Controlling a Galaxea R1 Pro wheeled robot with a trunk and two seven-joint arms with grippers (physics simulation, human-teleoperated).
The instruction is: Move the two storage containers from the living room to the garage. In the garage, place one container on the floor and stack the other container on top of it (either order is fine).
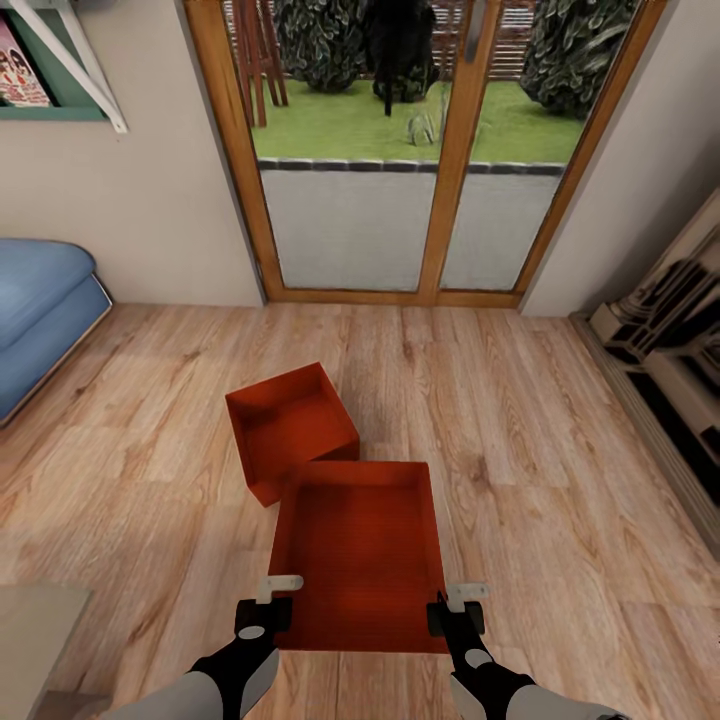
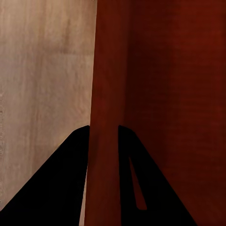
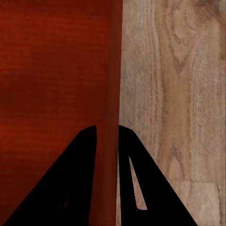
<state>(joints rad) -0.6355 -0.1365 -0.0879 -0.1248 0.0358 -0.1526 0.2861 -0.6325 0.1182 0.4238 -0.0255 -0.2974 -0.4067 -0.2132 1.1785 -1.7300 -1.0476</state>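
Wood floor (image 1: 560, 500) under far container (image 1: 290, 425)

No readable text, label, brand or number appears anywhere. A pink picture book or poster (image 1: 20, 70) on the green wall shelf (image 1: 60, 112) at the upper left of the head view carries cartoon figures, but any lettering on it is too blurred to make out

The near container (image 1: 362, 555) hides a corner of the far container (image 1: 290, 425); the sofa (image 1: 40, 310) is cut off.
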